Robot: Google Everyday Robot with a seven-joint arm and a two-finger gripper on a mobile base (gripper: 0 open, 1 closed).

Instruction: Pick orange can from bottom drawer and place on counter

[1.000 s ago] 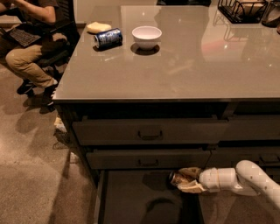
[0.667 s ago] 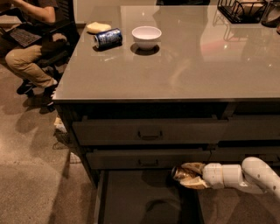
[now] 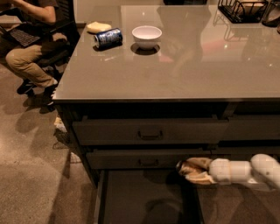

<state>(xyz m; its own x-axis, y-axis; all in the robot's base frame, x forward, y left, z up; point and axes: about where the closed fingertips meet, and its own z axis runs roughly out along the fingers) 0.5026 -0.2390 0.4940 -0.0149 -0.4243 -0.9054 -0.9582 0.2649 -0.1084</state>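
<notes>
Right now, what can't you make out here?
Camera view, gripper over the bottom drawer, right side: blur hides whether it holds the orange can.
Camera view, bottom drawer: front cut off by the lower edge.
Camera view, arm: cut off by the right edge.
Camera view, wire rack on the counter: cut by the top edge.

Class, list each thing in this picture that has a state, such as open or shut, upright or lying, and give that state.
bottom drawer: pulled open.
middle drawer: shut.
top drawer: shut.
orange can: at the gripper's tip, clear of the drawer floor.
gripper: over the open bottom drawer, on its right side.
blue can: lying on its side on the counter.
white bowl: upright on the counter.
</notes>
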